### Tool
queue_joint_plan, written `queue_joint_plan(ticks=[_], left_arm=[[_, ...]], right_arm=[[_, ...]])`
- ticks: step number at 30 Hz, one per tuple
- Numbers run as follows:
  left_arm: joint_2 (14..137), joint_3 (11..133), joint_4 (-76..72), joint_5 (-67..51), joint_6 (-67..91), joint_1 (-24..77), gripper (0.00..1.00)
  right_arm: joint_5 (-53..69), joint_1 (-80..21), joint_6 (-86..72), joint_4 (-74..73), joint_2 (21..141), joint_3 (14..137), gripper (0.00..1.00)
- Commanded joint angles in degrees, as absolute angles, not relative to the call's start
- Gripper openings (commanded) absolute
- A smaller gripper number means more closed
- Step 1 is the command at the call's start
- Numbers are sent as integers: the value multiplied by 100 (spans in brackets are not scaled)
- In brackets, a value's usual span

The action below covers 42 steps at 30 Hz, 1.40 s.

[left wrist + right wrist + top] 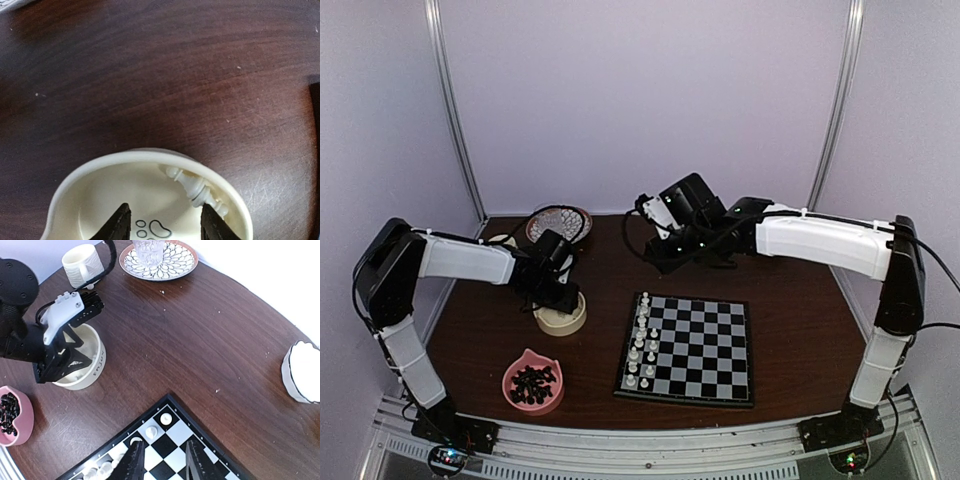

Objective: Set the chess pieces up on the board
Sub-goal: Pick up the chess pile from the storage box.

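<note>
At the near left of the worktop (pixel 790 310) sits the pink bowl (pixel 508 388) of dark pieces (pixel 533 383). I leave it alone, I judge, because the white side is being built first. Just beyond it my left hand (pixel 165 225) hangs over the cream bowl (pixel 135 156), fingers well spread and holding nothing, their tips down inside the rim. I have it there because that bowl is the stock of white men. At least one white chessman (pixel 194 188) lies on its side against the bowl's wall. In the wrist view it is just beside the finger on the right, not between the two, so I reckon the hand must shift across before closing. A piece lying flat against a curved wall will likely roll or slip, and it will need standing up afterwards. To the right, the board (pixel 705 345) lies flat at the near middle. The chess pieces (pixel 640 345) on it stand upright in its two leftmost files, which suggests the white ranks are being filled along that edge. The other squares are bare, so the task looks well short of halfway. Off the board's far-left corner my right hand (pixel 165 462) is held high, partly open and empty, clear of the men below, which leaves the left arm room.
</note>
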<state>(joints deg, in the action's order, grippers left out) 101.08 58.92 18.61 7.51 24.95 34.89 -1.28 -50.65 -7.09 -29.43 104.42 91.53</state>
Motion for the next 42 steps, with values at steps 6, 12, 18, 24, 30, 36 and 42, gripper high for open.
queue_joint_plan(ticks=[6,12,18,24,30,36,42], left_arm=[[10421,6276,2045,378,2610,3463,50],[10702,6539,2203,448,2669,3463,52],[10776,6592,2336,670,2744,3463,46],[10578,6491,2417,926,2803,3463,34],[10021,6169,2367,967,2782,3461,34],[9578,5869,2125,808,2855,3463,37],[9643,5688,1419,586,3263,3463,41]], right_arm=[[-16,-5071,-923,-2171,9789,8081,31],[-17,-5071,-932,-1985,9777,7869,30],[-13,-5071,-933,-1771,9730,7651,29],[-16,-5071,-921,-1638,9705,7483,28],[-56,-5071,-883,-1452,9618,7312,28],[-151,-5071,-814,-1385,9599,7243,27],[-285,-5072,-782,-1201,9536,7080,27]])
